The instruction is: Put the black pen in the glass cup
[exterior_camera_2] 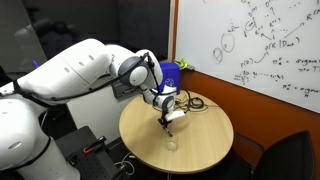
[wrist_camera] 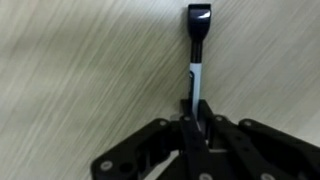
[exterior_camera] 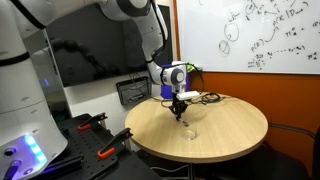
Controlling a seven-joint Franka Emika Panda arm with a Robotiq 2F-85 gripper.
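Observation:
In the wrist view my gripper (wrist_camera: pixel 197 122) is shut on the black pen (wrist_camera: pixel 199 40). The pen sticks out from between the fingers over the wooden table top, with its black cap at the far end. In both exterior views the gripper (exterior_camera: pixel 180 104) (exterior_camera_2: pixel 168 118) hangs just above the round wooden table (exterior_camera: pixel 235 128) (exterior_camera_2: pixel 205 140). The glass cup (exterior_camera: pixel 190 131) (exterior_camera_2: pixel 172 144) stands upright on the table a short way in front of the gripper, faint against the wood. The cup is out of the wrist view.
A looping black cable (exterior_camera: pixel 206 97) (exterior_camera_2: pixel 190 103) lies on the table behind the gripper. A blue bin (exterior_camera: pixel 168 90) (exterior_camera_2: pixel 172 70) stands at the table's back edge. A whiteboard (exterior_camera: pixel 255 35) hangs on the wall behind. Black-and-orange clamps (exterior_camera: pixel 110 145) lie on the stand beside the table.

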